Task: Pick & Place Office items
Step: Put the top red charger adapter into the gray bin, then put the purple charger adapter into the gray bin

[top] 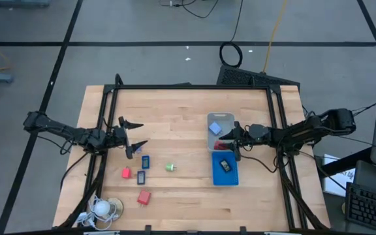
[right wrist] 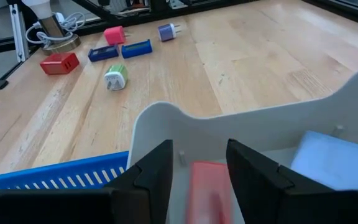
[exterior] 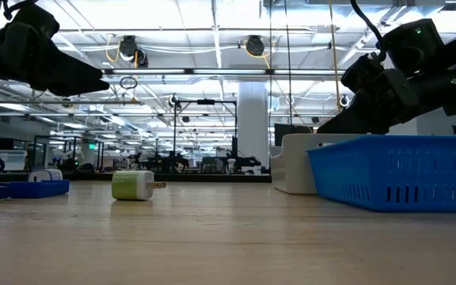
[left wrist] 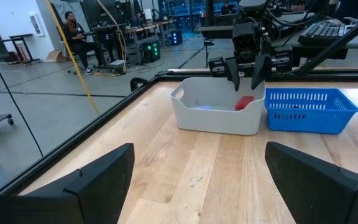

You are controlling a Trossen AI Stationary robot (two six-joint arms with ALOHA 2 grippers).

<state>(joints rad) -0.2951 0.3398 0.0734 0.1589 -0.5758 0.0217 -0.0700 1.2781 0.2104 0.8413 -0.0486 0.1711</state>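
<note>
My right gripper (top: 231, 142) hangs open over the near end of the white tray (top: 221, 120). A red block (left wrist: 244, 102) shows just below and between its fingertips, inside the tray and blurred in the right wrist view (right wrist: 207, 186). A light-blue cube (right wrist: 331, 160) lies in the same tray. On the table's left half lie two red blocks (top: 126, 173) (top: 143, 196), two dark blue pieces (top: 145, 161) (top: 141, 177) and a green bit (top: 170, 167). My left gripper (top: 136, 134) waits open above the table's left side, not far from them.
A blue tray (top: 225, 175) stands just nearer than the white one, with a dark piece (top: 225, 164) in it. A white coiled-cord thing (top: 103, 207) sits at the near left corner. Bare wood lies between the loose items and the trays.
</note>
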